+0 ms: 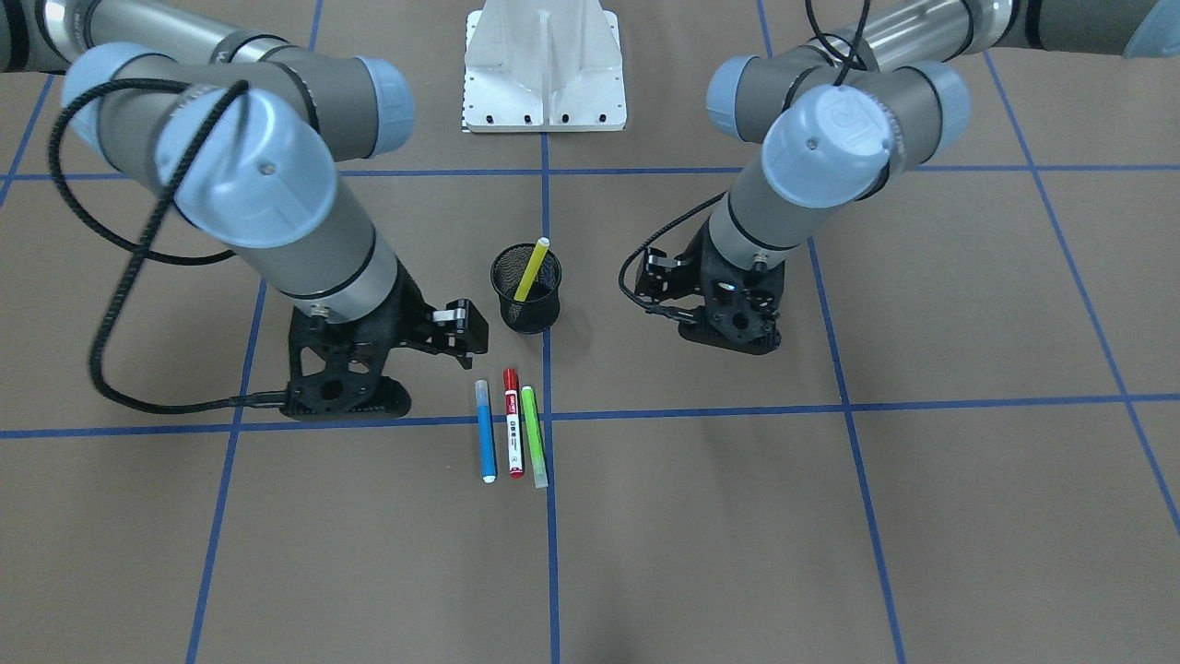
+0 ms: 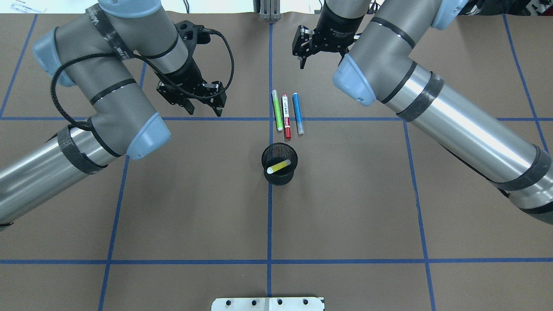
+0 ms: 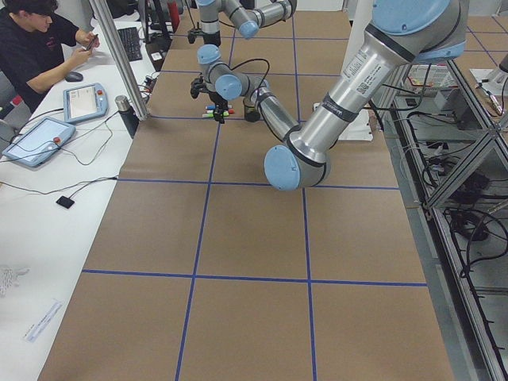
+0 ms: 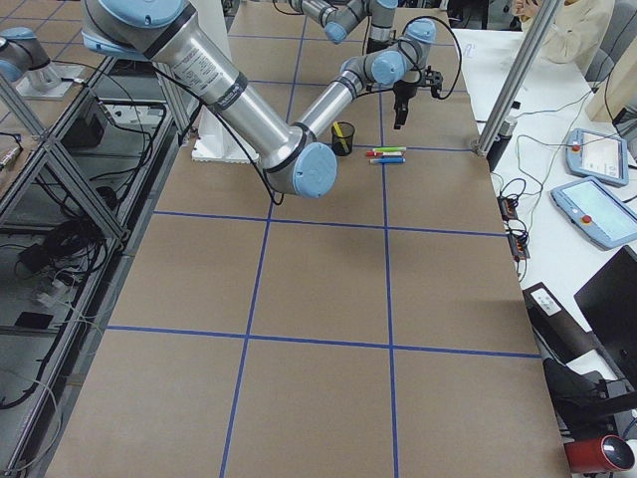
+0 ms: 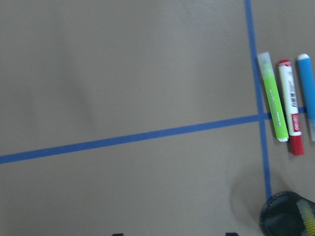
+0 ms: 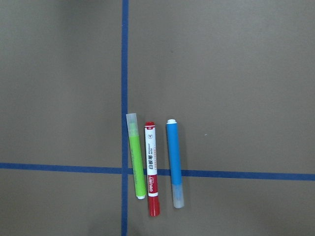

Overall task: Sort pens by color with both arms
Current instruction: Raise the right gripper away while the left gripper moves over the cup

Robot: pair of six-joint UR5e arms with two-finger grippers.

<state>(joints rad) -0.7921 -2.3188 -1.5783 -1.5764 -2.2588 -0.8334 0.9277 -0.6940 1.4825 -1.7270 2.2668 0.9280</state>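
Note:
Three pens lie side by side on the brown table: a green one point(image 2: 277, 110), a red-capped white one point(image 2: 286, 115) and a blue one point(image 2: 297, 113). The yellow pen point(image 2: 278, 166) leans inside the black mesh cup point(image 2: 281, 177), just nearer the robot than the row. My left gripper point(image 2: 204, 109) is open and empty above the table, left of the row. My right gripper point(image 2: 319, 58) hangs beyond the row and looks open and empty; one finger is hidden by the arm. The right wrist view shows the green point(image 6: 135, 162), red point(image 6: 151, 167) and blue point(image 6: 173, 162) pens.
The white pedestal base point(image 2: 268, 303) stands at the robot's edge of the table. Blue tape lines point(image 2: 345, 119) divide the brown surface into squares. A seated person point(image 3: 36, 44) and tablets are on a side table beyond the far edge.

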